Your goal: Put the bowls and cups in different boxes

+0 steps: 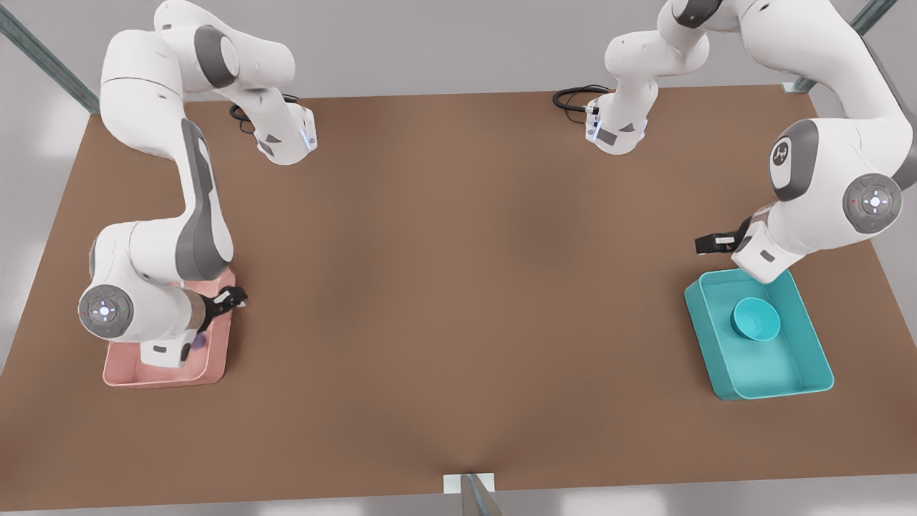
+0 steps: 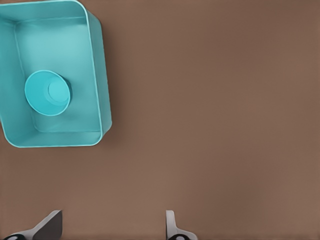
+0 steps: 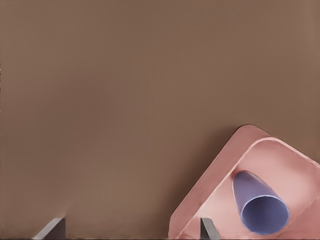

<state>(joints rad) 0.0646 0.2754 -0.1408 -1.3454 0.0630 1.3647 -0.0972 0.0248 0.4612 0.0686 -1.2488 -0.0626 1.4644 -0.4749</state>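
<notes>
1 teal bowl (image 1: 755,319) in 1 teal box (image 1: 802,362), frame right; 1 lavender cup (image 3: 260,204) in 1 pink box (image 1: 215,358), frame left. Left pincer (image 1: 706,245) and right pincer (image 1: 233,297) both spread wide, empty.

Teal bowl (image 1: 755,319) sits in teal tray (image 1: 802,373), right of frame. Pink tray (image 1: 215,358) lies lower left, partly under an arm.

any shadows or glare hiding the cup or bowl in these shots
Front view: the arm covers most of the lavender cup in the pink tray; soft shadow only. Left wrist view: teal bowl evenly lit in the teal tray, no glare. Right wrist view: cup's inside shaded.
</notes>
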